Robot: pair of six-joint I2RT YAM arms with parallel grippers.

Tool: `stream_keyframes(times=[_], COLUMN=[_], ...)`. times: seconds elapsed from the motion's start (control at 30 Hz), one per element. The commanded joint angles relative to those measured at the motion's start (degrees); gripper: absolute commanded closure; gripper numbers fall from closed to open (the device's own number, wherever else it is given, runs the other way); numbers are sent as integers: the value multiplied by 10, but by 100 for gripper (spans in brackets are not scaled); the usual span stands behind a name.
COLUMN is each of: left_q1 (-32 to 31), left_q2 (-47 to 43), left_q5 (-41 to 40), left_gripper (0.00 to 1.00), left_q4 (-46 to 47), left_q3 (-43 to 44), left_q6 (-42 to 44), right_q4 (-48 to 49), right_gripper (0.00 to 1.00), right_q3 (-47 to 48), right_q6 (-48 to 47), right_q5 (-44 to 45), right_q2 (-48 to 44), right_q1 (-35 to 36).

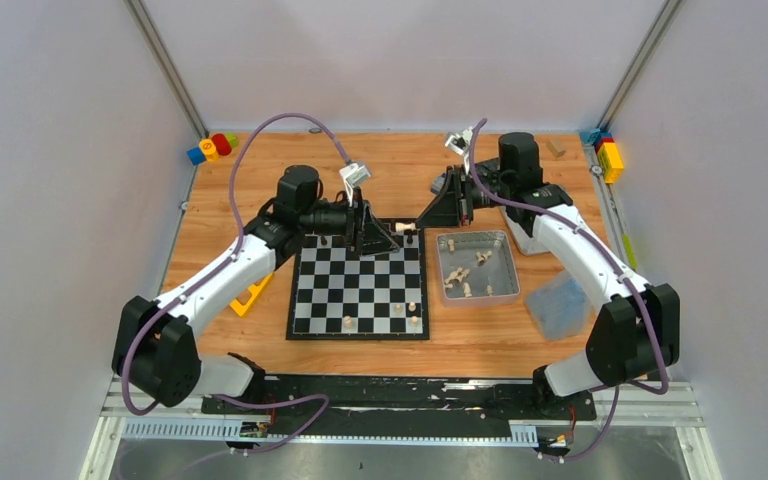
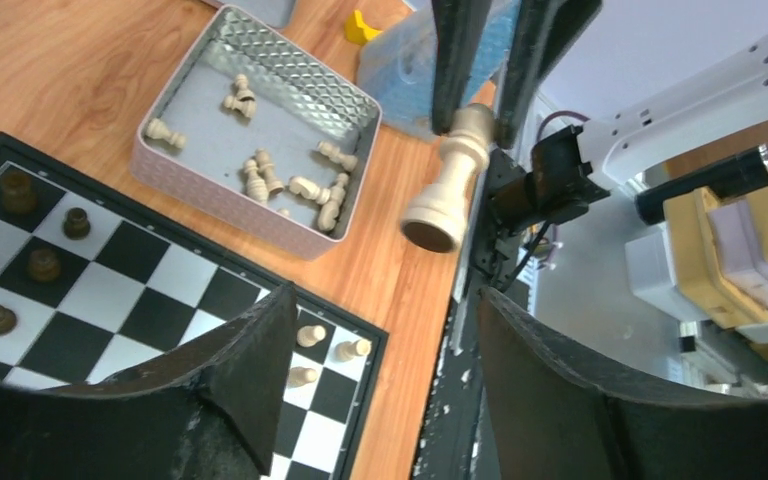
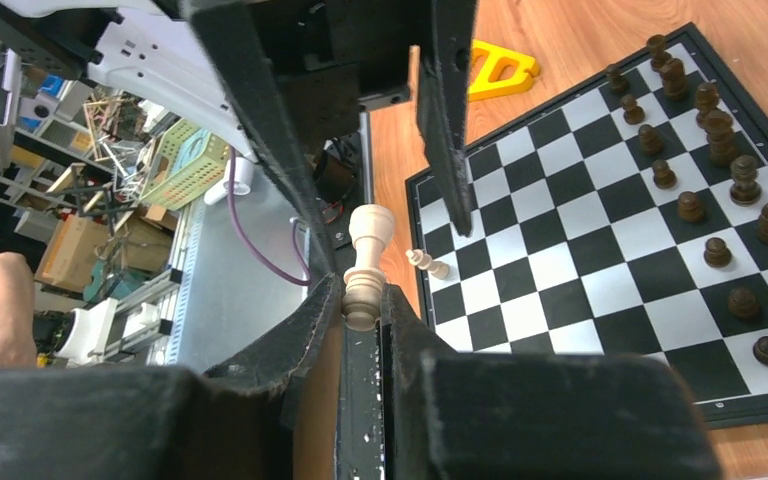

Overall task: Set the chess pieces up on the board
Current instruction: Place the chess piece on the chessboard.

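The right fingers (image 3: 400, 312) are clamped on one end of a pale piece (image 3: 368, 262) and hold it in the air by the far right corner of the board (image 1: 360, 290). The left fingers (image 2: 260, 345) face them from the other side, spread wide apart, with one on each side of the piece's free end and neither touching it.

Dark pieces (image 3: 690, 205) stand in the two far rows of the board. A few pale pieces (image 1: 346, 322) stand near its front edge, and one more stands upright on a square. Just right of the board sits a metal tin (image 2: 230, 208) with more pale pieces lying loose inside. A blue see-through tub (image 1: 558, 305) sits to the right of the tin, beside the right arm. A yellow toy frame (image 3: 500, 70) lies left of the board. Coloured bricks sit in the far left corner (image 1: 210, 148) and the far right corner (image 1: 608, 155).

The counter (image 1: 400, 165) is warm wood grain, enclosed by plain pale walls. Purple cables loop over both arms. Past the counter's front edge, the right wrist view shows cluttered boxes and baskets.
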Motion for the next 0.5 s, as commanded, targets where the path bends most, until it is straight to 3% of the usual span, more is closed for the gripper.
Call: stream_keyframes(times=[0.0, 0.13, 0.23, 0.37, 0.47], left_q1=[1, 4, 12, 75, 150], left_q2=[-46, -71, -97, -120, -126], left_q5=[-15, -75, -201, -323, -342], left_gripper=[24, 13, 4, 0, 0], left_q4=[-118, -259, -345, -399, -420], left_q3=[62, 99, 120, 139, 148], left_q6=[111, 235, 298, 305, 285], right_q4=[-84, -199, -257, -325, -364], right_gripper=[100, 100, 100, 99, 99], right_q3=[43, 89, 112, 139, 158], right_q6=[-91, -188, -238, -287, -310], right_q5=[49, 145, 217, 315, 360], right_q2=[-10, -1, 5, 28, 54], right_q1=[-1, 27, 67, 140, 188])
